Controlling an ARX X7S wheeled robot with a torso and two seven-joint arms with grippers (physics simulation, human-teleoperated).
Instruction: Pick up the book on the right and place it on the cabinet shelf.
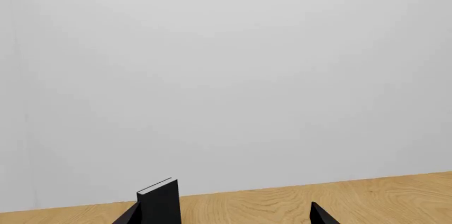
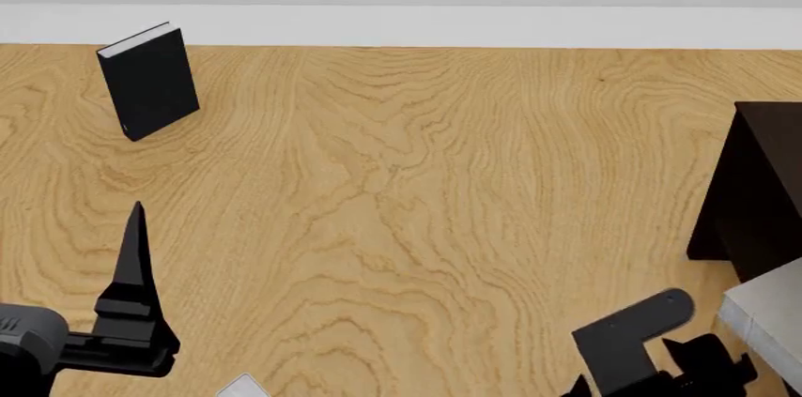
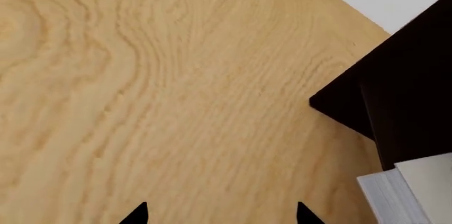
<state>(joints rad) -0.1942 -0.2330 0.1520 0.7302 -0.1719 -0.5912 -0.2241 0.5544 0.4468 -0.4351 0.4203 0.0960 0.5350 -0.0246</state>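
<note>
Light-grey book (image 2: pixel 767 308) is seen at the lower right edge of the head view, cut off by the frame, lying just beside the dark cabinet (image 2: pixel 752 195) that fills the right edge above it. In the right wrist view the same book (image 3: pixel 416 189) shows white page edges at the lower right corner, with the cabinet (image 3: pixel 403 81) directly above it; whether the two touch cannot be told.

Right gripper (image 3: pixel 220 214): only two dark fingertips are seen at the bottom of the right wrist view, set wide apart, bare wood tabletop (image 3: pixel 177 102) between them, nothing gripped. In the head view the right gripper (image 2: pixel 658 345) sits at lower right, just left of the book, apparently not touching it.

Left gripper (image 1: pixel 224 214): fingertips spread at the bottom of the left wrist view, nothing held. A black book (image 1: pixel 160 200) stands upright on the table behind the left tip. In the head view the left gripper (image 2: pixel 131 294) is at lower left, and the black book (image 2: pixel 148 81) stands at upper left, well apart from it. A small pale object (image 2: pixel 240 386) at the bottom edge is too cropped to identify
</note>
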